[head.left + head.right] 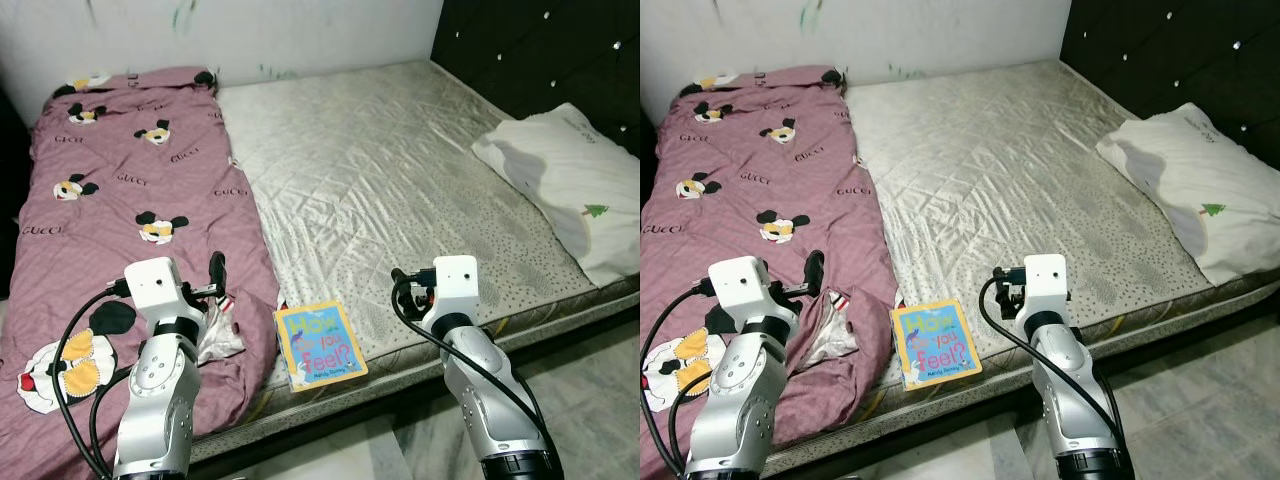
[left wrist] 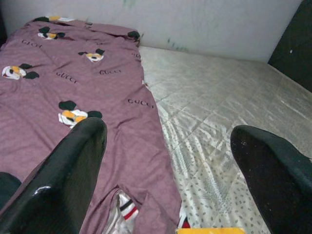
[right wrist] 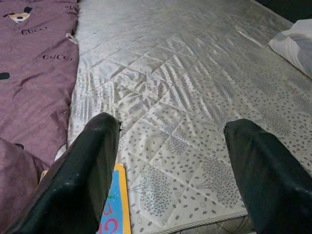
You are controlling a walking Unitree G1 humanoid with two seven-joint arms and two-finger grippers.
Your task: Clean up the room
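A colourful picture book [image 1: 320,345] lies face up at the front edge of the mattress [image 1: 400,180], just right of a mauve cartoon-print quilt [image 1: 130,210]; its yellow corner [image 3: 118,195] shows in the right wrist view. A small white cloth with striped trim [image 1: 220,340] lies crumpled on the quilt's edge beside the book. My left gripper [image 2: 170,156] is open, hovering over the quilt's front right corner left of the book. To the book's right, my right gripper [image 3: 170,161] is open above the mattress's front edge. Neither holds anything.
A white pillow [image 1: 575,180] lies at the mattress's right end against a black tufted headboard [image 1: 540,50]. A white wall [image 1: 250,30] runs behind the bed. Tiled floor [image 1: 590,380] lies in front of the bed at the right.
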